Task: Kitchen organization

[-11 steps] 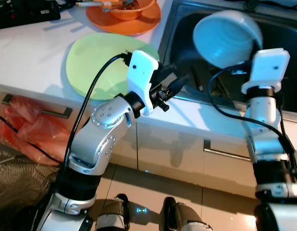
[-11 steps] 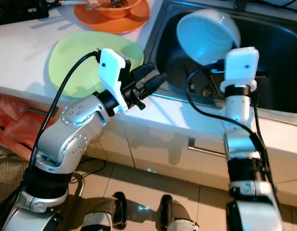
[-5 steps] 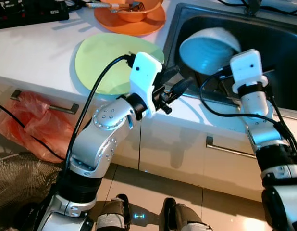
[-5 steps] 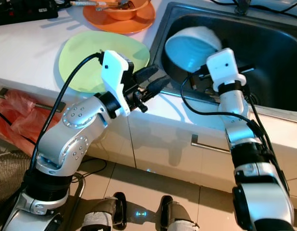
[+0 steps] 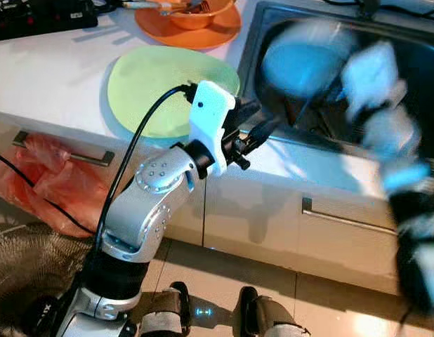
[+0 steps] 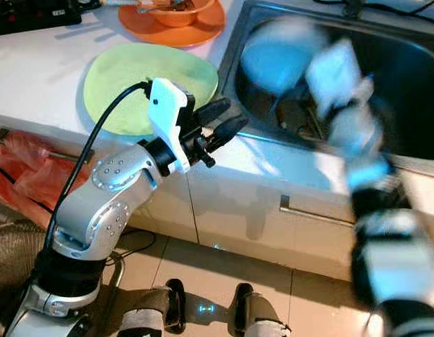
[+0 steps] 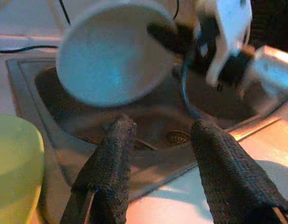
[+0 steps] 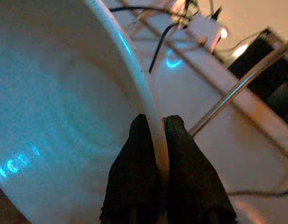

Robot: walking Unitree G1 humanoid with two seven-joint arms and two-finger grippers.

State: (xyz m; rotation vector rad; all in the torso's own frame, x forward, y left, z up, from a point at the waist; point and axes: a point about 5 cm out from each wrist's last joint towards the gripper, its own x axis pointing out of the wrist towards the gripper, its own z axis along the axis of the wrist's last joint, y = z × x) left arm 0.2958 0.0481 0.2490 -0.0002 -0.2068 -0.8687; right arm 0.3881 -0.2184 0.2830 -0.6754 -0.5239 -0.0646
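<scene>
Bowl (image 8: pixel 65 116) pinched at rim by right hand (image 8: pixel 155 128) over sink (image 7: pixel 148 126), unplaced; left hand (image 7: pixel 158 135) spread; plates (image 5: pixel 168 88) remain on surface (image 5: pixel 48 77).

The bowl (image 8: pixel 65 116) looked like smooth, glossy white ceramic. The sink (image 7: pixel 148 126) was dull brushed metal, and the left gripper's fingers (image 7: pixel 111 168) wore rough black woven fabric.

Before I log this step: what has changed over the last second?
The right gripper, clamped on the white bowl rim throughout, has kept it over the sink and is mid-swing, blurred. The left gripper, open at the sink's edge, and the green plate stayed put.
</scene>
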